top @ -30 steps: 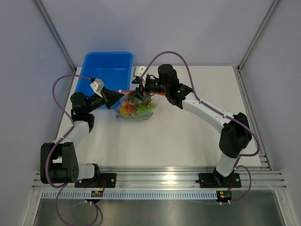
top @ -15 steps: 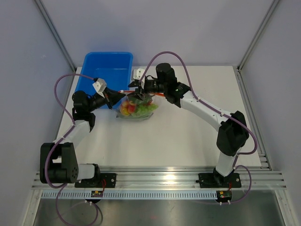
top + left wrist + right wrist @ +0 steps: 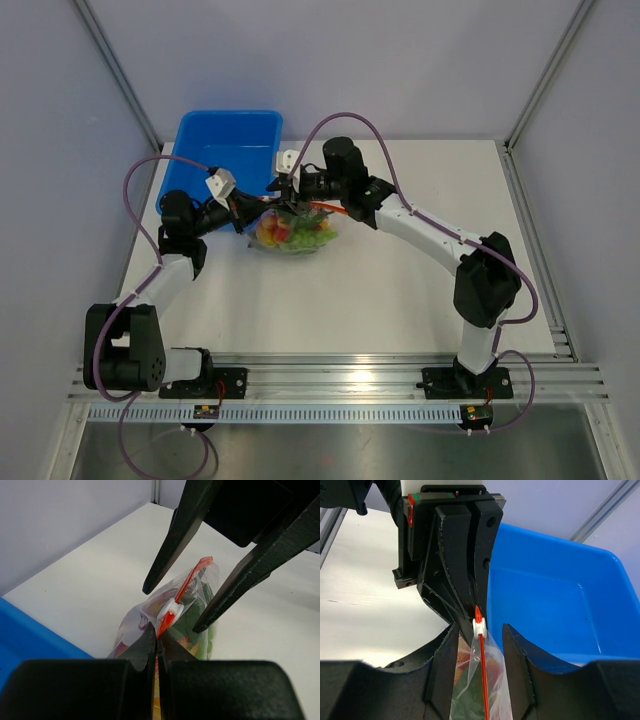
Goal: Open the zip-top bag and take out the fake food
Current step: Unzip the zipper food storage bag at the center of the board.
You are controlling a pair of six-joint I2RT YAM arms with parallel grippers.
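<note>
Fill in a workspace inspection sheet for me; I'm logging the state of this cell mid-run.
Surface: white table, no spills seen.
Job's things: zip-top bag holds the fake food; white slider beside the left gripper.
Clutter: blue tub, nothing seen inside.
Grippers: left gripper shut on the bag's orange-red strip; right gripper open, fingers either side of it.
Cables: purple cables arch above both arms.
Surroundings: pale walls, metal rail at near edge.

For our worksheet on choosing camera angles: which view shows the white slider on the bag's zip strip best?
Right wrist: the slider sits centred and sharp at the top of the orange-red strip. Left wrist shows it too, angled and less distinct. In the top view it is too small to make out.
</note>
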